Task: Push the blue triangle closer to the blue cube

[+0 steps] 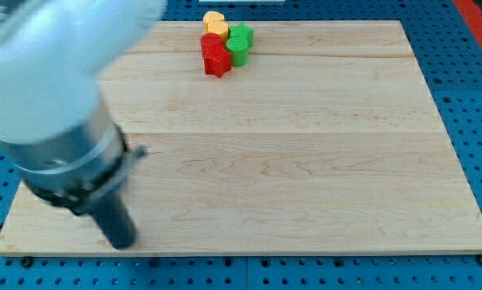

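Observation:
No blue triangle and no blue cube shows in the camera view; the arm's large grey body covers the view's left side and may hide them. My rod comes down at the view's bottom left, and my tip point(122, 243) rests on the wooden board point(305, 161) near its bottom left corner, far from every visible block.
A cluster of blocks sits at the board's top edge, middle: two yellow blocks point(215, 22), two green blocks point(240, 42) and two red blocks point(215, 55), touching one another. A blue pegboard surface point(475, 97) surrounds the board.

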`<state>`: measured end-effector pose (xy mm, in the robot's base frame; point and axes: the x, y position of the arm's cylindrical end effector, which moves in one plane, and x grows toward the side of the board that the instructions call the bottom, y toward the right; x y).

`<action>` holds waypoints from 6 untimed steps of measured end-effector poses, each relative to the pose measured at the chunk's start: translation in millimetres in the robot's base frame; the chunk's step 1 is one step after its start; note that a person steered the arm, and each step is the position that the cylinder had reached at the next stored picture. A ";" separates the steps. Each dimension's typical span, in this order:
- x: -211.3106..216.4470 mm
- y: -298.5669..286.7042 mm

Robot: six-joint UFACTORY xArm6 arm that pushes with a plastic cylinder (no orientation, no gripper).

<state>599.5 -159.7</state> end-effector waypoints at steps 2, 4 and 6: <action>-64.7 -80.1; -26.6 -102.8; -56.4 -144.1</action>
<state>543.2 -303.8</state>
